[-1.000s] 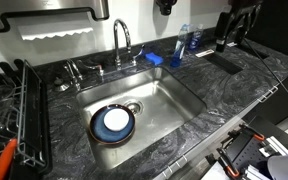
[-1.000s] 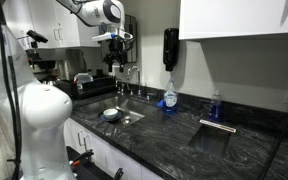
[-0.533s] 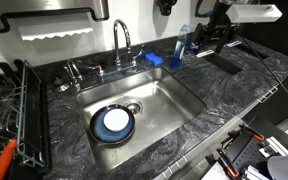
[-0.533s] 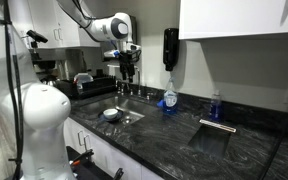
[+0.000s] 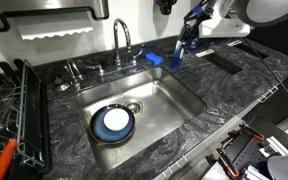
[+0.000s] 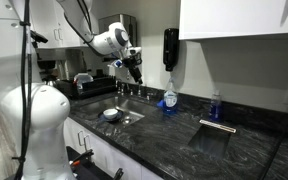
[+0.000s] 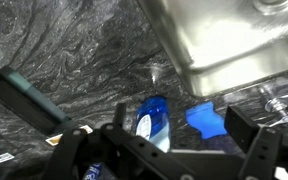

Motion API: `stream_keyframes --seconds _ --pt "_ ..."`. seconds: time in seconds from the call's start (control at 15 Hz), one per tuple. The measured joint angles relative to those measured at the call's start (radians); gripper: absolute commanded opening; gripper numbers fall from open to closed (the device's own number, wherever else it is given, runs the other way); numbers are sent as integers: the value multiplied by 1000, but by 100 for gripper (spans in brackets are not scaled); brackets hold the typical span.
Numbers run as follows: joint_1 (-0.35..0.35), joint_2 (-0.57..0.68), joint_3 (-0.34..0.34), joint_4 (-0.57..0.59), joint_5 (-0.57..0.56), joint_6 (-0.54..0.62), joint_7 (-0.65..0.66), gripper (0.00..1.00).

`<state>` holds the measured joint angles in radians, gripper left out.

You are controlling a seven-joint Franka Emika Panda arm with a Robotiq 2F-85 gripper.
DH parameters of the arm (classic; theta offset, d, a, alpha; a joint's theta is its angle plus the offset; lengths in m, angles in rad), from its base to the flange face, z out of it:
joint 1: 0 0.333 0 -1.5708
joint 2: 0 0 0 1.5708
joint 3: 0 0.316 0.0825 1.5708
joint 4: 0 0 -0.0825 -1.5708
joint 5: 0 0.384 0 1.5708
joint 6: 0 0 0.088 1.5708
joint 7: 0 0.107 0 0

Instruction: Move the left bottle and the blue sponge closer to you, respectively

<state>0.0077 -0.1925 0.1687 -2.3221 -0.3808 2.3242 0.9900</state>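
Your dark marbled tabletop [image 5: 234, 90] holds a steel sink [image 5: 159, 100]. Your hand [image 7: 167, 152] hangs above the tabletop, its fingers spread wide and grasping nothing. A dark-rimmed blue plate [image 5: 114, 122] lies in the sink. In the wrist view, the left bottle [image 7: 152, 122] stands upright on the tabletop near the sink's corner, showing between the fingers. The blue sponge [image 7: 206, 118] lies just beside it.

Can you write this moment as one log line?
fingers: open, empty | left bottle: upright on counter | blue sponge: beside bottle
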Motion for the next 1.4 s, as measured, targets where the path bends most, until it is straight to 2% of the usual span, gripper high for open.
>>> stream_keyframes --seconds 0.07,0.2,0.53,0.93,1.13,1.4 --pt "-12 13 0 3 -74 2 61 100" --pt "-23 39 -7 11 -120 -11 94 100" --pt "-24 53 -11 22 -122 -8 106 100" --pt "-26 99 -53 27 -131 24 249 100" --pt "-26 161 -69 44 -226 76 378 100" --pt "-14 237 -78 107 -409 97 532 100"
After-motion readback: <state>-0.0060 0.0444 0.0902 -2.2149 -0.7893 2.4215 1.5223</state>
